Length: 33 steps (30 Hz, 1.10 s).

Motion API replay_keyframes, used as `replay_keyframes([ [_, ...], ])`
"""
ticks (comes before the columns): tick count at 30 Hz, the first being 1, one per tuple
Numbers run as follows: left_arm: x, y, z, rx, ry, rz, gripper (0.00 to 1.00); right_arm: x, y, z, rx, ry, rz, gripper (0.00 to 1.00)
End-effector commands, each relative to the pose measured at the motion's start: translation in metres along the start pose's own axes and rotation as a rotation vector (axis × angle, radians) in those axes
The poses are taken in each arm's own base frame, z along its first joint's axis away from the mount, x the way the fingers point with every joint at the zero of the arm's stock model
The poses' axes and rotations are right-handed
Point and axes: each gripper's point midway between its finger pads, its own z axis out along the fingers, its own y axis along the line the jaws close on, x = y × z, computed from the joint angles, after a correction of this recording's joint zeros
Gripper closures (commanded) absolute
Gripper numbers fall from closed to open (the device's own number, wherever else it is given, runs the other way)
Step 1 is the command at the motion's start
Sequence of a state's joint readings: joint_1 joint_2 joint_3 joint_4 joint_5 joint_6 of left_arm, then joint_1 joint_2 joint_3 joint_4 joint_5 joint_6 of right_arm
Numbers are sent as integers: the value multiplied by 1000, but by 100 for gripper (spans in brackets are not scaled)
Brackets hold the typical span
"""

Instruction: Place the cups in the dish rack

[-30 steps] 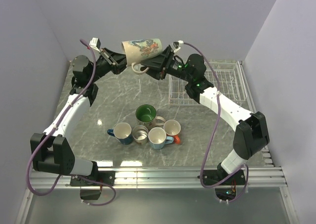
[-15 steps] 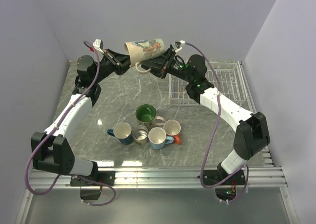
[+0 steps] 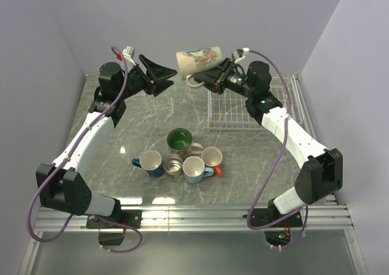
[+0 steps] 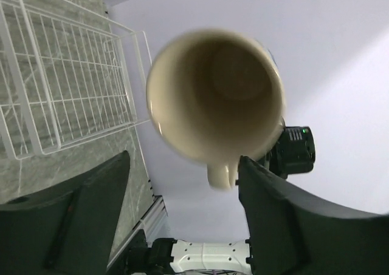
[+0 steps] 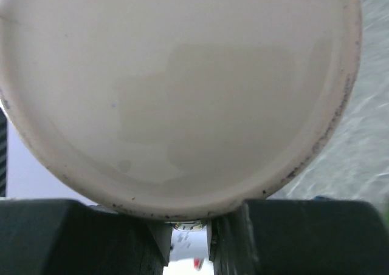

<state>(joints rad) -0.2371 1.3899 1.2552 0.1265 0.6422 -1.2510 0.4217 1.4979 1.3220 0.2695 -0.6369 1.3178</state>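
The cream cup (image 3: 197,58) hangs on its side in the air beside the dish rack's (image 3: 273,102) back left corner, with my right gripper (image 3: 204,78) shut on it near the handle. Its pale base (image 5: 176,87) fills the right wrist view above that gripper (image 5: 185,226). My left gripper (image 3: 169,81) stands open just left of the cup and apart from it. The left wrist view looks into the cup's mouth (image 4: 216,99) beyond the left gripper (image 4: 182,166), with the dish rack (image 4: 67,87) at the left. The other cups stand grouped mid-table: green inside (image 3: 180,140), dark blue (image 3: 150,162), grey (image 3: 173,164), light blue (image 3: 194,167), orange (image 3: 213,158).
The white wire rack sits at the back right of the marble table, close to the right wall. Walls enclose the table at the left, back and right. A metal rail (image 3: 200,214) runs along the near edge by the arm bases.
My left gripper has opened and let go of the cream cup's rim, staying about in place. The right arm has carried the cup to the right, toward the rack.
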Motion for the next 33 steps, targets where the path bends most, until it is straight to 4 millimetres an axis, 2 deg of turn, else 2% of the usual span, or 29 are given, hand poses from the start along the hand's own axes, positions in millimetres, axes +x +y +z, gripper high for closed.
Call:
replay_keyframes([
  [1,-2,-7,-2,2,6,55,20,-35,65,-30,-131,-135,-185,100],
  [5,-2,4,-1,-54,11,83,11,-68,57,-42,-67,-199,-248,100],
  [6,-1,13,-2,-95,11,70,10,-83,53,-47,-1,-240,-253,100],
  [7,-2,16,-3,-114,11,75,8,-94,41,-48,68,-263,-330,100],
  [9,-5,18,-6,-148,-2,113,7,-108,27,-56,218,-295,-367,100],
  [10,-1,25,-9,-184,9,109,6,-125,6,-58,327,-340,-430,100],
  [11,-1,25,-13,-201,9,141,5,-128,-14,-64,426,-338,-417,100],
  [12,-2,31,-15,-231,-4,151,5,-134,-16,-65,464,-358,-438,100],
  [13,3,40,-20,-277,12,142,5,-148,-38,-70,560,-398,-460,100],
  [15,6,46,-27,-316,18,185,5,-156,-57,-75,663,-409,-466,100],
  [16,6,53,-30,-358,8,194,5,-159,-79,-70,737,-385,-500,100],
  [17,11,61,-36,-400,28,211,5,-163,-97,-78,851,-402,-511,100],
  [18,13,66,-40,-429,35,217,5,-170,-93,-76,883,-419,-544,100],
  [19,15,71,-43,-455,42,226,5,-172,-115,-69,945,-385,-564,100],
  [21,18,83,-54,-524,51,252,6,-176,-125,-64,1003,-395,-593,100],
  [22,20,86,-57,-541,55,259,6,-178,-141,-59,1038,-378,-605,100],
  [24,21,91,-65,-579,51,267,6,-183,-147,-54,1090,-394,-631,100],
  [25,23,93,-68,-588,55,266,6,-184,-165,-50,1129,-374,-639,100],
  [27,25,94,-72,-601,53,263,6,-188,-174,-47,1165,-386,-651,100],
  [28,26,97,-74,-606,55,261,7,-188,-190,-44,1198,-374,-646,100],
  [31,30,98,-79,-618,60,255,7,-192,-211,-42,1241,-373,-641,100],
  [33,30,98,-82,-628,56,258,7,-194,-220,-37,1238,-374,-645,100],
])
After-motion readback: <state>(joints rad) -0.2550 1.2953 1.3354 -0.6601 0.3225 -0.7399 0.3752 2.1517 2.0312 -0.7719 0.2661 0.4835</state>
